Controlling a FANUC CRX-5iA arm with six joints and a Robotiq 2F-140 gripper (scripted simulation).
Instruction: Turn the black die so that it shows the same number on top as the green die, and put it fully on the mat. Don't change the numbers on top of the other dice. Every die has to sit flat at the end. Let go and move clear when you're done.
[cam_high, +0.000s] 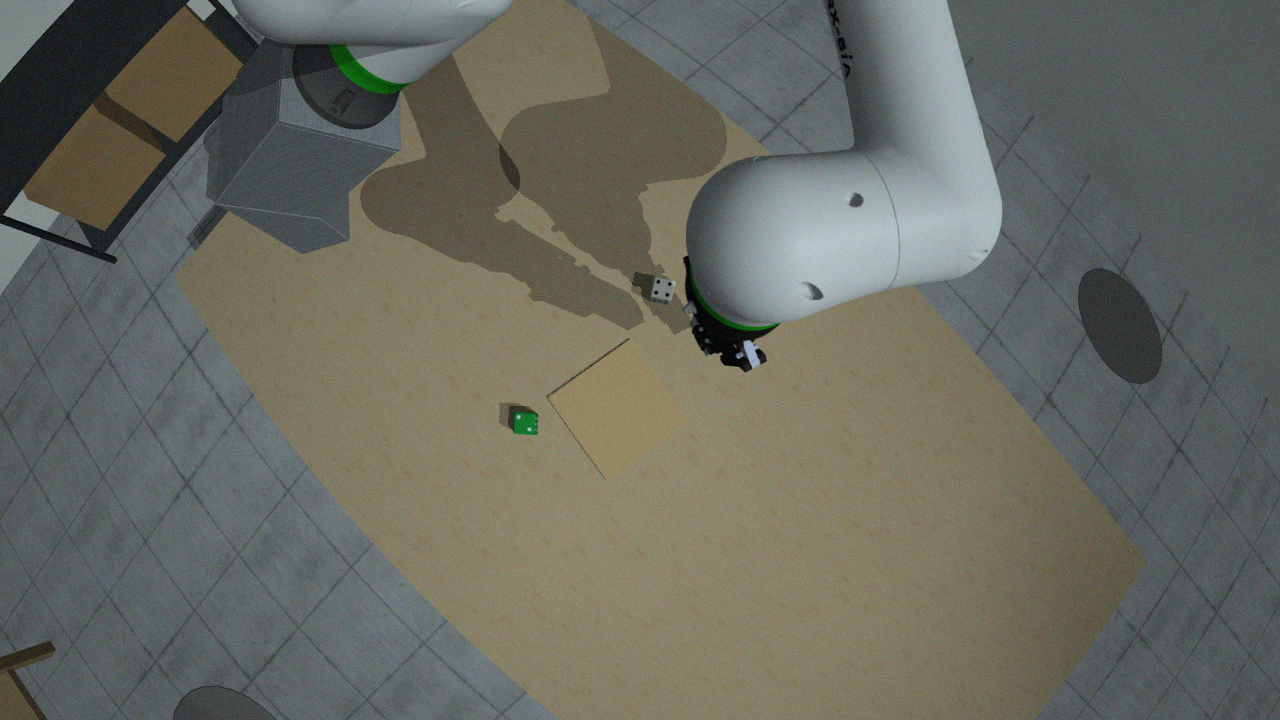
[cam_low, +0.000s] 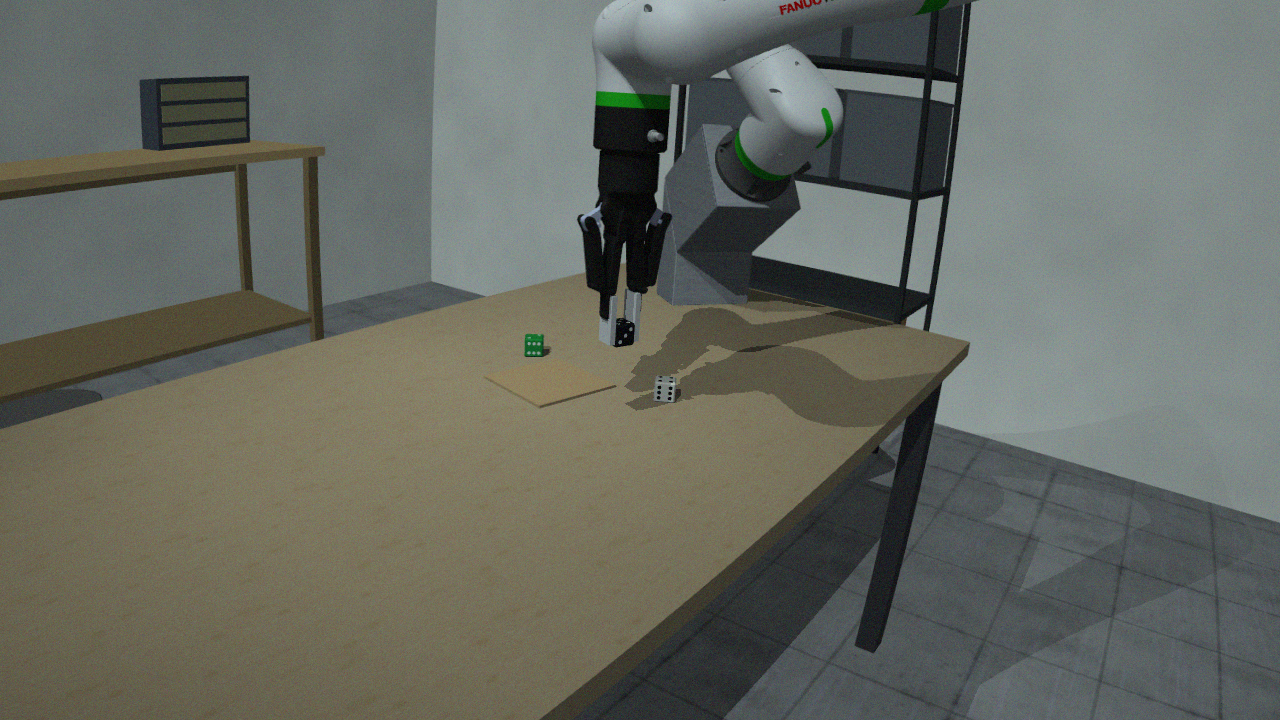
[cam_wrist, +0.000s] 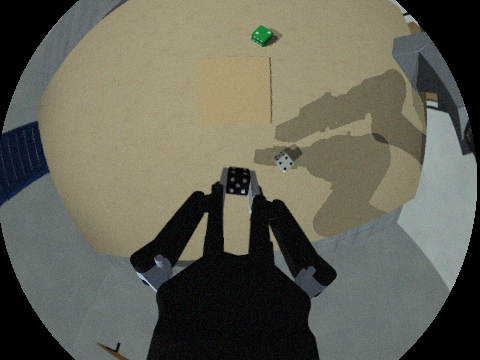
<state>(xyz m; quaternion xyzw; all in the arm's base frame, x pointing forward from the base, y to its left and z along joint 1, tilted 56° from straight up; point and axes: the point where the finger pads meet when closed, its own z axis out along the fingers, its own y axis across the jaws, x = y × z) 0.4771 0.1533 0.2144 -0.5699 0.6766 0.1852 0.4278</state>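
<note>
The jaws (cam_high: 739, 354) (cam_low: 620, 320) are closed on the black die (cam_low: 623, 332) (cam_wrist: 238, 181), gripping it by two opposite sides at their tips. They point straight down and appear to hold it off the surface (cam_high: 805, 555) (cam_low: 313, 537) (cam_wrist: 125, 150). From above, the arm hides the die.

In the wrist view, the square mat (cam_high: 617, 410) (cam_low: 550, 383) (cam_wrist: 234, 90) lies ahead of the jaws. Beyond it sits the green die (cam_high: 525, 423) (cam_low: 534, 345) (cam_wrist: 262, 35), with two dots on top. The white die (cam_high: 662, 289) (cam_low: 664, 389) (cam_wrist: 284, 161) rests near the jaws, ahead and to their right, four dots up.

The black die's upper face looks like a five, though it is small and grainy. If so, setting it down unturned would leave the wrong number up, and one quarter turn would probably not be enough. Tilting the jaws too low could press a finger into the surface and twist the die loose. A sideways swing to the right could knock the white die over. Letting go too high, or over the mat's edge, might make the black die roll or settle crooked.
</note>
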